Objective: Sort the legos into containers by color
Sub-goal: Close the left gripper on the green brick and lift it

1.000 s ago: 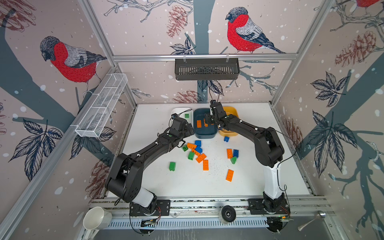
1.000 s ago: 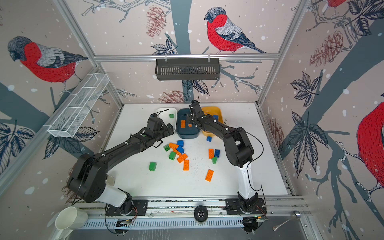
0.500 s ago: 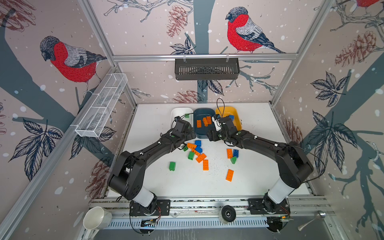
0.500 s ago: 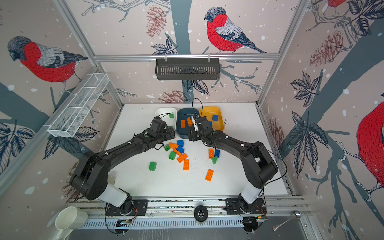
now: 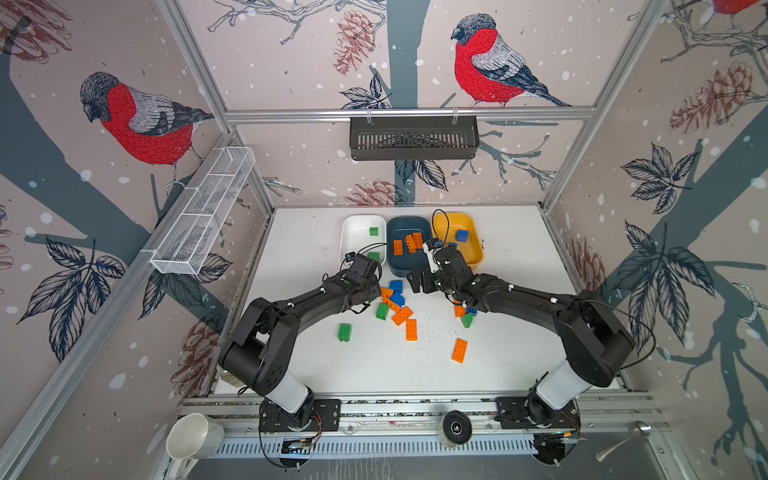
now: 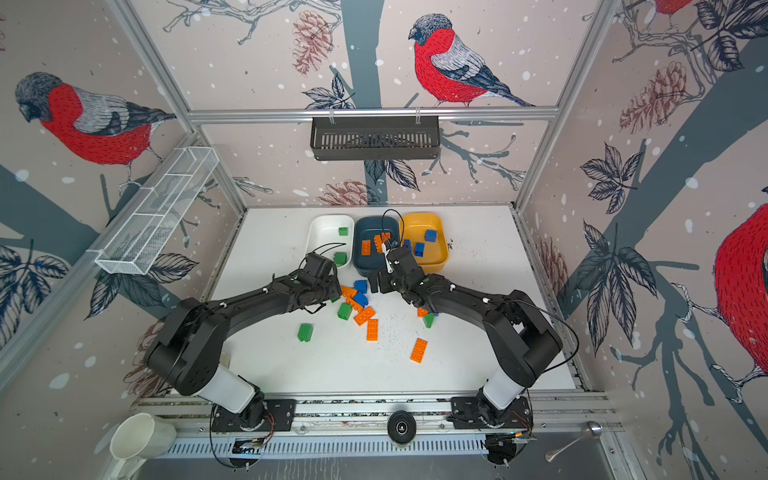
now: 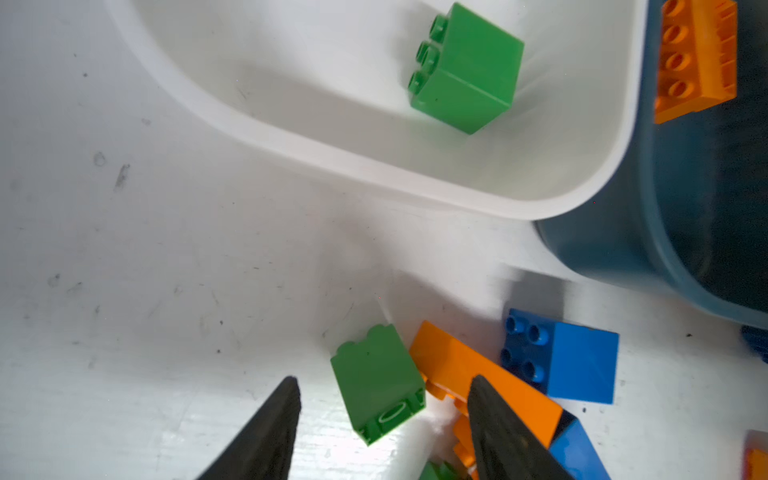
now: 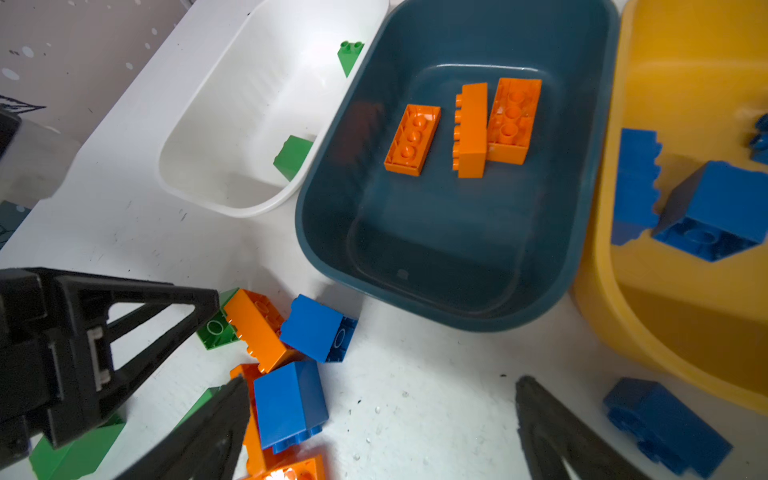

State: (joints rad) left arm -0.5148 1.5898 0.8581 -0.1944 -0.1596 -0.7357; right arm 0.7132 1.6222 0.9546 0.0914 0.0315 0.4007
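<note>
The white bench (image 5: 311, 365) is the biggest thing. Two black arms reach over it: the left arm (image 5: 307, 303) from 7 o'clock and the right arm (image 5: 519, 299) from 5 o'clock.

Three tubs sit close side by side at the 12 o'clock end. The white tub (image 5: 355, 239) is at 11 o'clock and has two green bricks (image 5: 374, 231) in it. The dark teal tub (image 5: 405, 266) is in the middle and has three orange bricks (image 8: 471, 129) in it. The yellow tub (image 5: 471, 253) is at 1 o'clock and has blue bricks (image 5: 462, 235) in it.

A heap of loose bricks (image 5: 401, 316) lies in the middle of the bench. They are orange, blue and green.

The left jaws are spread. A small green brick (image 7: 376, 384) sits between the tips, with a gap on each side. The right jaws are spread wide over bare bench, at 6 o'clock of the dark teal tub. They grip nothing.

One lone green brick (image 5: 344, 332) lies at 8 o'clock of the heap. One lone orange brick (image 5: 459, 350) lies at 5 o'clock.
</note>
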